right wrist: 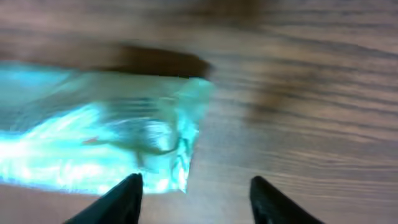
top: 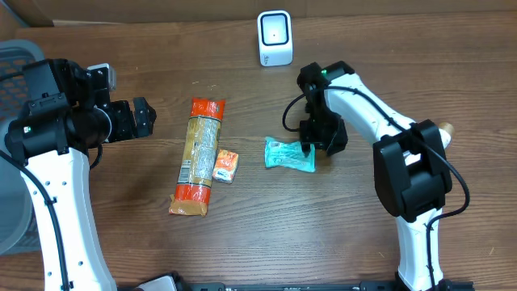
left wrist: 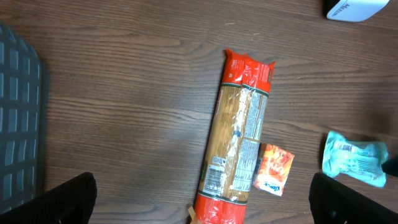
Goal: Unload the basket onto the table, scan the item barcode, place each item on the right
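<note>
Wooden table holds one pasta pack, one orange box, one teal packet.

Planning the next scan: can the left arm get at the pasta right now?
Probably yes. The left gripper hovers open just left of the pasta, with bare table between them. The orange packet lies on the pasta's far side, out of the way.

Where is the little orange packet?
In the overhead view, the little orange packet lies beside the long pasta bag, on its right in the picture, with the teal pouch farther right.
</note>
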You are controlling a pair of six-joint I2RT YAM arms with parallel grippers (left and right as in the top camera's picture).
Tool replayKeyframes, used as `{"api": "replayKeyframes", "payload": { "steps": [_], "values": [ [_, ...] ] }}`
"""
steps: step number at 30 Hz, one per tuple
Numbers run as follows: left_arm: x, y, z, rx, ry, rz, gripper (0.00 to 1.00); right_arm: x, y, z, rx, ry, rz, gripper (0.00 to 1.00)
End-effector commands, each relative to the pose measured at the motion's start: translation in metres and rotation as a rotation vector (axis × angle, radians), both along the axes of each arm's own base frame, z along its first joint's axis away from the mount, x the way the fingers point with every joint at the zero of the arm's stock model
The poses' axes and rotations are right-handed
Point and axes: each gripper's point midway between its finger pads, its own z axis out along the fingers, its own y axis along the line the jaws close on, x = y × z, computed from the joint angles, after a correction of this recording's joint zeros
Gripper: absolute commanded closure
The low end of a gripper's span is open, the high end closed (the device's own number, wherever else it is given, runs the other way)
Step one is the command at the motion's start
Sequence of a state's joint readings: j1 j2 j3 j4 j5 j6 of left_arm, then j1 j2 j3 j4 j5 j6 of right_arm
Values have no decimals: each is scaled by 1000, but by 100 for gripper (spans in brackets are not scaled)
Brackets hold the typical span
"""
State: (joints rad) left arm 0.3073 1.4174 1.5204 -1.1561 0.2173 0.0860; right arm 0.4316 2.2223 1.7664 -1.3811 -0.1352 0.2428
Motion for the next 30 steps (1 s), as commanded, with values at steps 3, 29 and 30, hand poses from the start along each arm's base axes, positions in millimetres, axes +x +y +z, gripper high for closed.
{"api": "replayKeyframes", "payload": {
  "steps": [3, 29, 30],
  "values": [
    [1, -4, 13, 14, -40, -30, 1, 9, 25, 49, 169, -107, 136, 29],
    [1, -4, 13, 14, -40, -30, 0, 2, -25, 205, 336, -545, -78, 36],
    [1, -4, 13, 14, -40, -30, 0, 1, -26, 197, 357, -526, -89, 36]
  ]
}}
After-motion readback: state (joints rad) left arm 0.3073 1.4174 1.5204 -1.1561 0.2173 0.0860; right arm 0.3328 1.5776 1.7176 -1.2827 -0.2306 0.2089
